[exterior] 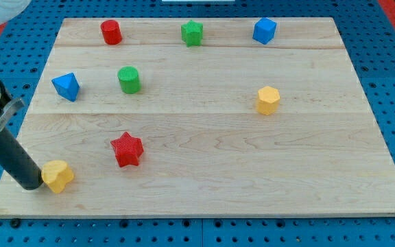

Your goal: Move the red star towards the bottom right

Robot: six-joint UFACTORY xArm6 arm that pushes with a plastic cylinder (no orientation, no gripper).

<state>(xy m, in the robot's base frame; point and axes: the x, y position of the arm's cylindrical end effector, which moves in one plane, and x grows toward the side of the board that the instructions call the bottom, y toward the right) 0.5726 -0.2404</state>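
You have only the camera view to go on. At the left edge of the frame the arm's upper part is cut off, so you see just a grey collar and the dark rod [12, 159] slanting down to the lower right. My tip [30, 184] rests on the wooden board [204, 178] hard against the left side of a yellow block [58, 176], whose shape is hard to make out; you cannot tell for sure whether they touch. The rod ends bare, with nothing to open or close, and it holds nothing.

The red star [127, 149] lies in the lower left part of the board, up and to the right of the tip, apart from it.

Across the upper part you see a red cylinder [111, 32], a green star [192, 33], a blue block [265, 31], a second blue block [66, 86], a green cylinder [129, 79] and, right of centre, a yellow hexagonal block [268, 100].
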